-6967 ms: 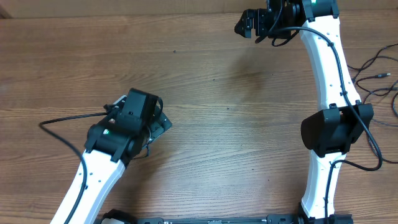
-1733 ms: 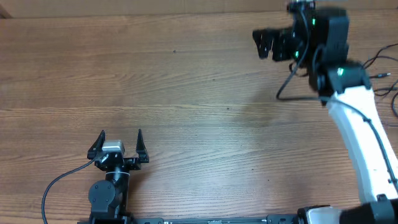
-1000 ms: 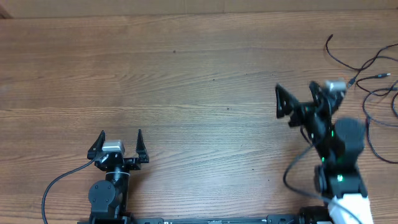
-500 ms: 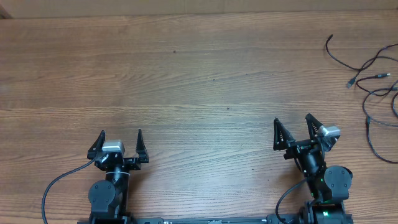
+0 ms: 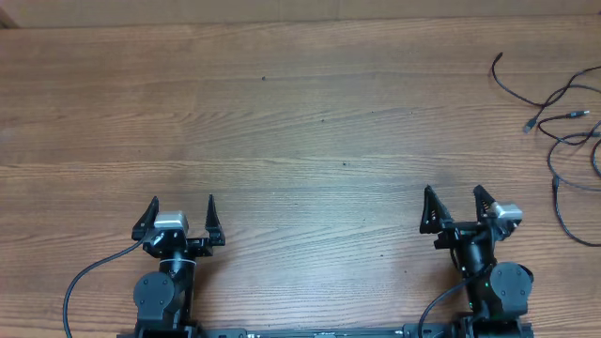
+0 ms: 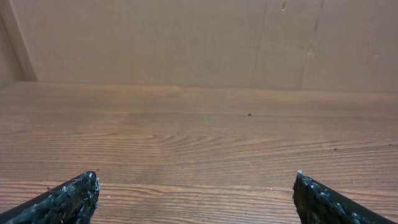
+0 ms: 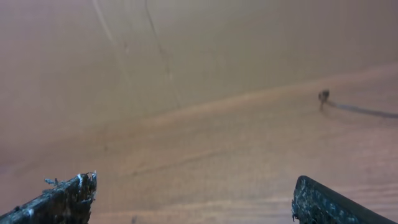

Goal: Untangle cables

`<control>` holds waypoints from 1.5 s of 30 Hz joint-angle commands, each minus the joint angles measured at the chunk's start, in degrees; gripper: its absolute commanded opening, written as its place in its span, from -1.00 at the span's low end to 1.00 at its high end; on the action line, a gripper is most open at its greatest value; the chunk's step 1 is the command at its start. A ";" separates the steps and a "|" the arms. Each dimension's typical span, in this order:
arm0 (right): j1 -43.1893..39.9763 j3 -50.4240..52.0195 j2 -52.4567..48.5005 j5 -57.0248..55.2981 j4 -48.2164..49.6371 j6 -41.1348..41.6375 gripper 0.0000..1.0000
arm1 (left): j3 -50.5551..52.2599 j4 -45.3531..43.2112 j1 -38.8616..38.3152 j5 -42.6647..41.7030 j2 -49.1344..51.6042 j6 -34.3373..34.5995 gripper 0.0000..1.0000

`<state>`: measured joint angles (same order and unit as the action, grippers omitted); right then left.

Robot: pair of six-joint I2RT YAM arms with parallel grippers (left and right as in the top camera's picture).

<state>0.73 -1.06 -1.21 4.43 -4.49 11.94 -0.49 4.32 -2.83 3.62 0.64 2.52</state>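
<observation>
Several thin black cables (image 5: pixel 563 113) lie spread at the table's far right edge, one end curling near the top right (image 5: pixel 498 62). One cable end with its plug shows in the right wrist view (image 7: pixel 324 95). My left gripper (image 5: pixel 181 205) is open and empty at the front left. My right gripper (image 5: pixel 454 198) is open and empty at the front right, well short of the cables. Both wrist views show fingertips (image 6: pixel 74 196) (image 7: pixel 323 202) wide apart over wood.
The wooden table (image 5: pixel 300 131) runs across the view. A thicker black arm cable (image 5: pixel 84 277) loops beside the left arm base. A cardboard wall (image 6: pixel 199 37) stands beyond the table's far edge.
The right arm has pulled back from the far right of the table to its base at the front right, gripper open. The cables stay at the right edge. The left arm has pulled back a little to the front left.
</observation>
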 commanded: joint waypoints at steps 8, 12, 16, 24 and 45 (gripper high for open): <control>-0.26 0.61 1.05 -1.90 -0.20 -0.22 1.00 | 0.20 -0.07 0.57 -0.07 -0.44 -1.27 0.99; -0.26 0.61 1.05 -1.97 -0.24 -0.17 1.00 | 0.20 -0.07 0.57 -0.07 -0.44 -1.27 0.99; -0.26 0.61 1.05 -1.84 -0.26 -2.21 1.00 | 0.20 -0.07 0.57 -0.07 -0.44 -1.27 0.99; -0.15 0.61 1.05 -1.86 -0.26 -6.05 1.00 | 0.20 -0.07 0.57 -0.07 -0.44 -1.27 0.99; -0.15 0.61 1.05 -2.86 -0.33 -12.15 1.00 | 0.20 -0.07 0.57 -0.07 -0.44 -1.27 0.99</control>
<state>0.73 -1.06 -0.73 2.46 -4.84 3.44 -0.49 4.29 -2.83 3.62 0.62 2.55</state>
